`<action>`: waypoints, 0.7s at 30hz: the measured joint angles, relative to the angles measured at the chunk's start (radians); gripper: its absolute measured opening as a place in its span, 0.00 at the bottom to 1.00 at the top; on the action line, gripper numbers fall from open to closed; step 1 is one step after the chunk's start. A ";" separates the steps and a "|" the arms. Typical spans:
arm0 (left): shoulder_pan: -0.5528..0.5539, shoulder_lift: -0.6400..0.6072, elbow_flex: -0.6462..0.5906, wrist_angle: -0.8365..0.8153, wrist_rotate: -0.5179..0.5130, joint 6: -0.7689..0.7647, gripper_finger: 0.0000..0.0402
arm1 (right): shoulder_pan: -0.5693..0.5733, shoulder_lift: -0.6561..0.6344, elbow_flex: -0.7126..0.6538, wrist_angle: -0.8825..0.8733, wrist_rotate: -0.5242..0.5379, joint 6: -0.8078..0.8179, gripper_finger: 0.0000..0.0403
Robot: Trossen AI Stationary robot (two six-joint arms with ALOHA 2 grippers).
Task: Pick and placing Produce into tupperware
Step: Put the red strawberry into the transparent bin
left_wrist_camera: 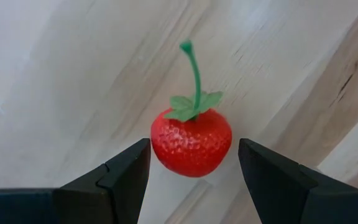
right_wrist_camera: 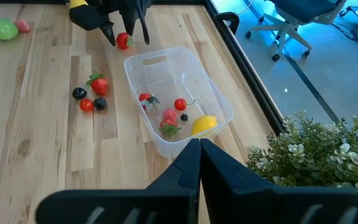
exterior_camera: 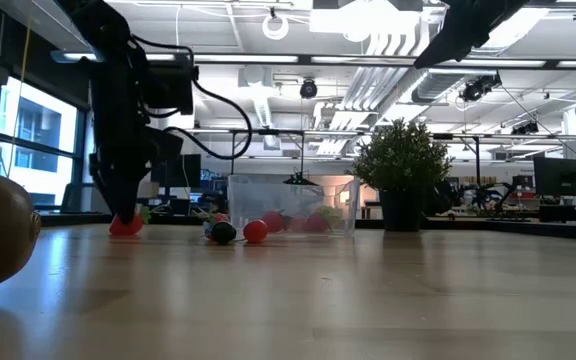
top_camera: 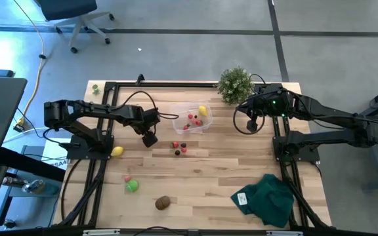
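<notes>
Hovering low over the bench (top_camera: 241,167): left gripper (left_wrist_camera: 192,163), fingers spread wide with a red strawberry (left_wrist_camera: 191,140) lying squarely in the gap, clear bench showing on either side of it, so nothing gripped yet. Sitting on the wood with its green stalk pointing away from the wrist, roughly along the line of the fingers rather than across them; closing should therefore meet the berry's round flanks, not the stalk. Judging from the low view, fingertips nearly down at bench level beside the berry.

Lying just past this gripper, toward the right arm: the tupperware (top_camera: 176,115), near but not touching, already holding a yellow lemon (top_camera: 203,110) and a few small red pieces. Resting on the bench close to the container's near side: a small cluster of red and dark berries (top_camera: 180,148). Farther off on the left arm's side: another lemon (top_camera: 117,151), a green ball (top_camera: 132,186) and a brown kiwi (top_camera: 163,203).

Waiting above the potted plant (top_camera: 234,84): right gripper (right_wrist_camera: 199,144), fingers pressed together, empty. Left arm clearly nearer the strawberry.
</notes>
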 joint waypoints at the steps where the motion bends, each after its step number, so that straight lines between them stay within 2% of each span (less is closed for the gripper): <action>1: 0.000 0.000 -0.006 0.006 0.000 -0.004 0.58 | 0.000 0.000 0.000 0.000 0.000 0.000 0.00; 21: 0.000 0.000 -0.013 0.050 -0.035 0.083 0.58 | 0.000 0.000 0.000 0.000 0.000 0.000 0.00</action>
